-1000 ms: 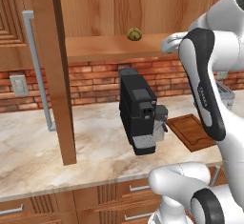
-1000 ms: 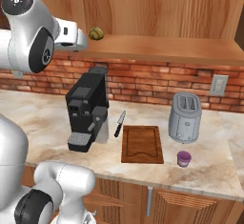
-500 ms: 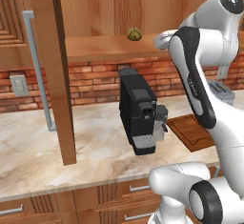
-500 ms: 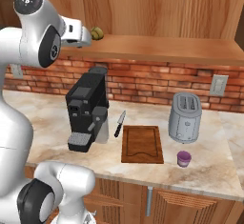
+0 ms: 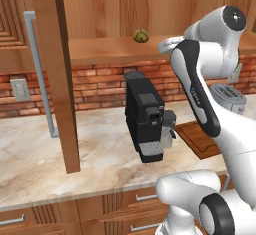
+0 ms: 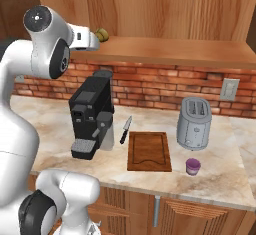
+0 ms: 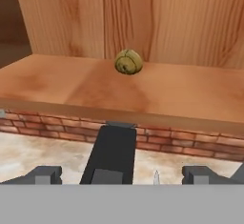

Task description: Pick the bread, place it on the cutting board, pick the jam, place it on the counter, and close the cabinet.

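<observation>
Sitting on the bare shelf of the open cabinet [image 5: 45, 54] is the bread [image 7: 128, 61], a small round yellowish lump close to the back panel, directly above the black coffee machine [image 6: 92, 114]. From in front of the worktop, the white arm reaches up toward that shelf, and the pincer [image 7: 121, 174] hangs short of the shelf edge, level with the bun but well apart from it. Its two dark fingertips [image 7: 45, 174] stand wide apart with nothing between them.

Down on the worktop [image 6: 45, 124], the coffee machine stands against the brick wall. Just beside it, on the side toward the toaster [image 6: 195, 123], a knife [image 6: 125, 130] lies flat, and next to the knife lies the cutting board [image 6: 149, 151], bare on top. The toaster stands beyond the board's far corner, near the wall socket. The jam [image 6: 193, 166] sits in front of the toaster, near the worktop's front edge and just off the board's corner. On the other side of the coffee machine, the cabinet's door swings out over the worktop, its long silver handle [image 5: 40, 74] showing beside it.
</observation>
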Robot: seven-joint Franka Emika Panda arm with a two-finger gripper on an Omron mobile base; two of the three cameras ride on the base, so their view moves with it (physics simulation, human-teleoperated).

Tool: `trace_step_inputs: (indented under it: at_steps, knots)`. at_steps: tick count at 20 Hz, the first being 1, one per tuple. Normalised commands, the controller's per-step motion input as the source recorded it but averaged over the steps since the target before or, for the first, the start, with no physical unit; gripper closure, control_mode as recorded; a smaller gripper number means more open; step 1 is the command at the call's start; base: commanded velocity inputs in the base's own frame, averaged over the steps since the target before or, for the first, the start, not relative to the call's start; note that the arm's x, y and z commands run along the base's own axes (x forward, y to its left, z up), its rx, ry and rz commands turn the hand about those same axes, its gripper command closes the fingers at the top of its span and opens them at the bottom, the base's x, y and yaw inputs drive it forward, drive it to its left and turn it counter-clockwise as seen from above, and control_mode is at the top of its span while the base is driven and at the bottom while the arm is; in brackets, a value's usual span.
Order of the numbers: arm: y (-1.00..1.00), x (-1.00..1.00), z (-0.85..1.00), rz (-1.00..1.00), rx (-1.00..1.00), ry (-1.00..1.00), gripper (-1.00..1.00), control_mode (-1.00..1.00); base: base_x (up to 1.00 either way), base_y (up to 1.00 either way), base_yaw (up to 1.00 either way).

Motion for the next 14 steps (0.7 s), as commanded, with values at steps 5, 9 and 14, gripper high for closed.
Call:
trace_step_inputs:
  at_steps: [5,9,14]
  knots:
    - [0.0,0.26,-0.02,0.0,0.0,-0.04,-1.0,-1.0,0.0,0.0,0.0]
    - [0.0,0.28,0.0,0.0,0.0,0.0,-1.0,-1.0,0.0,0.0,0.0]
    - [0.0,0.28,0.05,0.0,0.0,0.01,-1.0,-1.0,0.0,0.0,0.0]
